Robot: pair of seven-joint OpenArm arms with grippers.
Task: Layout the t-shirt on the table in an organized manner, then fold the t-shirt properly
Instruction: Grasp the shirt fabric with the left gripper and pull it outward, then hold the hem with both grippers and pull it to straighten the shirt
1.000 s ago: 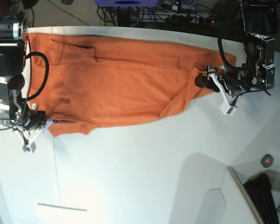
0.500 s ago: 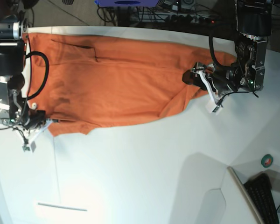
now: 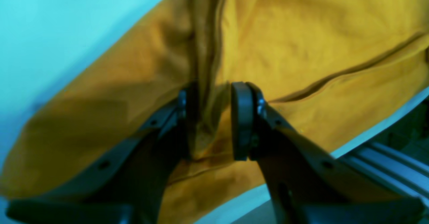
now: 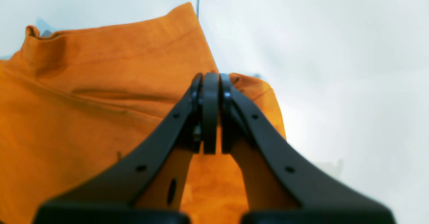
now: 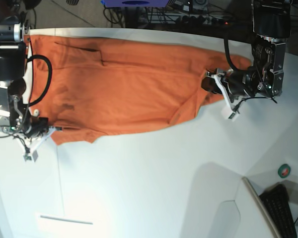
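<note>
My worry first: the left fingers [image 3: 209,123] stand part-closed around a raised ridge of the shirt [image 5: 124,84], and a gap shows beside one pad. If I pull now, I judge that the fold may slip out, or I drag up two layers and bunch the cloth. The shirt's far edge sits near the surface's [image 5: 154,183] rim at 12 o'clock in the base view, so a hard tug that way could drag cloth over it.

The right fingers [image 4: 210,116] are pressed fully together over a corner of the shirt at 9 o'clock in the base view. The pads meet with no gap, and I cannot tell whether any cloth is pinched between them. If not, that end will slide along when I stretch.

The shirt lies spread across the upper half of the surface, from the right arm at 9 o'clock to the left arm at 2 o'clock, with a flap folded near the left fingers.
</note>
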